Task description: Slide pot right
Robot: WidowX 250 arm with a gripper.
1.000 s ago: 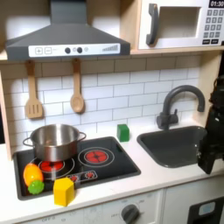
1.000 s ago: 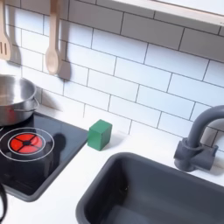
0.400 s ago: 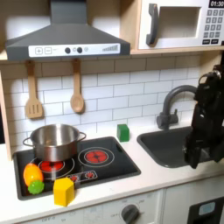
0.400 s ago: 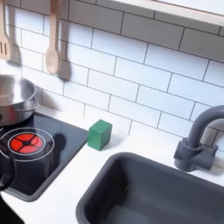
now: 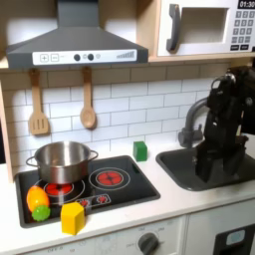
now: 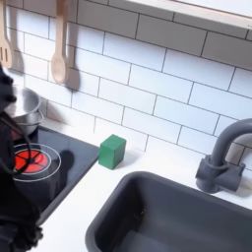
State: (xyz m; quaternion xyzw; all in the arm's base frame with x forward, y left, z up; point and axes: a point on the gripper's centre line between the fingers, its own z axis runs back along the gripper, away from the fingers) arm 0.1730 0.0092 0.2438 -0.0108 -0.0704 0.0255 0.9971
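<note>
Toy kitchen counter, contents as seen from the room:

- Pincer [image 5: 207, 171]: end of the black arm, in the first exterior view hanging low over the dark sink [image 5: 235, 177], in front of the grey tap [image 5: 195, 118]. Blurred; it is wide open, and nothing can be seen in its hold.
- Pot [image 5: 62, 159]: shiny steel, round and shallow, upright on the hob's [image 5: 100, 185] left burner, well apart from the pincer toward the first exterior view's left.
- Green block [image 5: 140, 150]: on the counter against the tiled wall, between pot and pincer.
- Yellow block [image 5: 73, 217]: at the hob's front edge, far to the pincer's left in the first exterior view.
- Orange and green toy foods [image 5: 37, 201]: front left corner of the hob.
- Two wooden utensils [image 5: 88, 112]: hung on the wall above the pot.
- Microwave [image 5: 204, 27]: above the pincer, top shelf.
</note>
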